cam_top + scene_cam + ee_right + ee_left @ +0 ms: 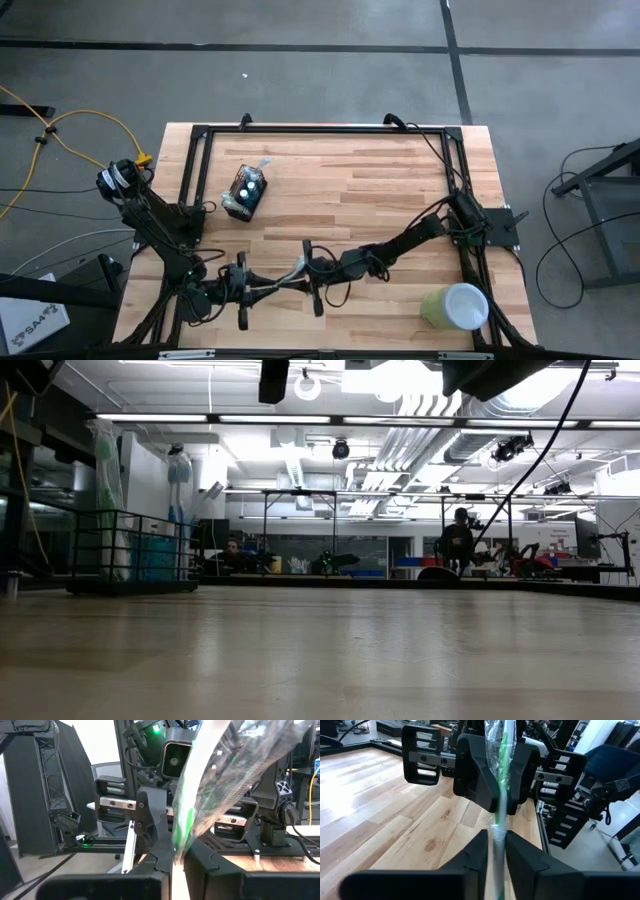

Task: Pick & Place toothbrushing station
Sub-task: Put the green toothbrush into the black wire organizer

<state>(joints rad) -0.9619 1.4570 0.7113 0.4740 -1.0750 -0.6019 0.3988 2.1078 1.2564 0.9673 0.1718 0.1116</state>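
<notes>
Pinching one wrapped toothbrush (pixel 296 272) near the table's (pixel 400 180) front edge: left claw (pixel 262 285) and right claw (pixel 308 275).

Premises are presenting as an open-plan robotics lab: exposed ceiling ducts (pixel 400 430), strip lighting, further equipment rigs (pixel 330 525) standing beyond.

Both arms held well above the table, toward its near edge, left gripper (pixel 262 290) and right gripper (pixel 300 275) facing, tips nearly meeting, each pinched closed.
</notes>
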